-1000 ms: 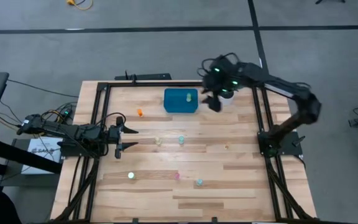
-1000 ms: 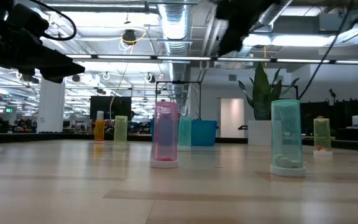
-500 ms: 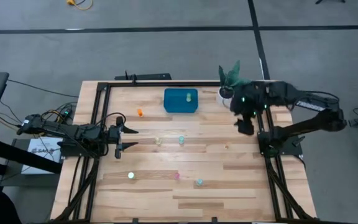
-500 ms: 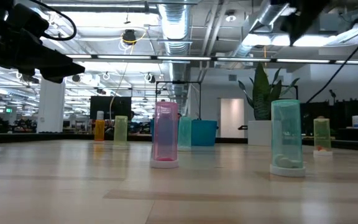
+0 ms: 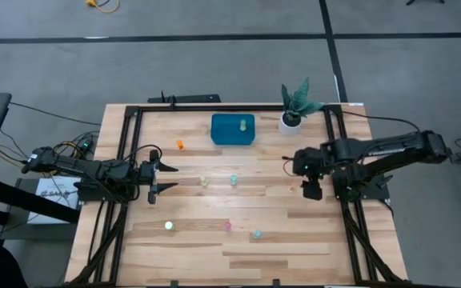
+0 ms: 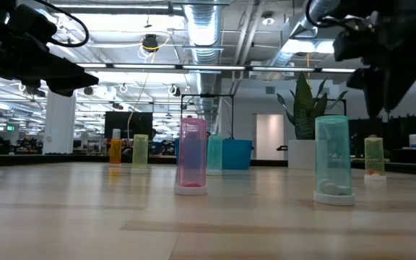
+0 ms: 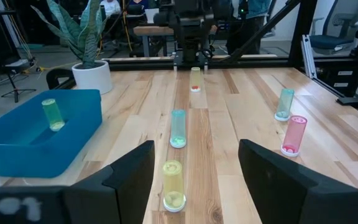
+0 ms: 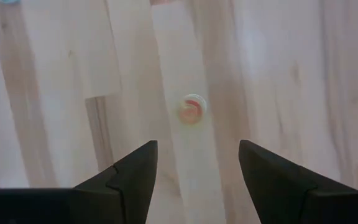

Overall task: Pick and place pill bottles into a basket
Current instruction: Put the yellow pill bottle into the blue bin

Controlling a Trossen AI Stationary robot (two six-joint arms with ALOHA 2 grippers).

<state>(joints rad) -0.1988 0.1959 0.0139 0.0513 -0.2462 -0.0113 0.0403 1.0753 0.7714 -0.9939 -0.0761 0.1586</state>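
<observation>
A: One greenish pill bottle [image 5: 242,126] sits in the basket [image 5: 224,136] now. Seven more are scattered on the table [image 5: 214,240].

B: Yeah, the right end effector [image 5: 311,190] has swung away from the basket, fingers spread and empty, above the pale yellow bottle [image 8: 192,108]. Probably the next pick. Left end effector [image 5: 154,177] waits open at the left edge.

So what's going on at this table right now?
Two robot arms are sorting pill bottles into a blue basket. One bottle is already inside. The right gripper, open and empty, hangs over a pale bottle near the table's right side. The left gripper waits open at the left. Seven more bottles stand on the table.
</observation>
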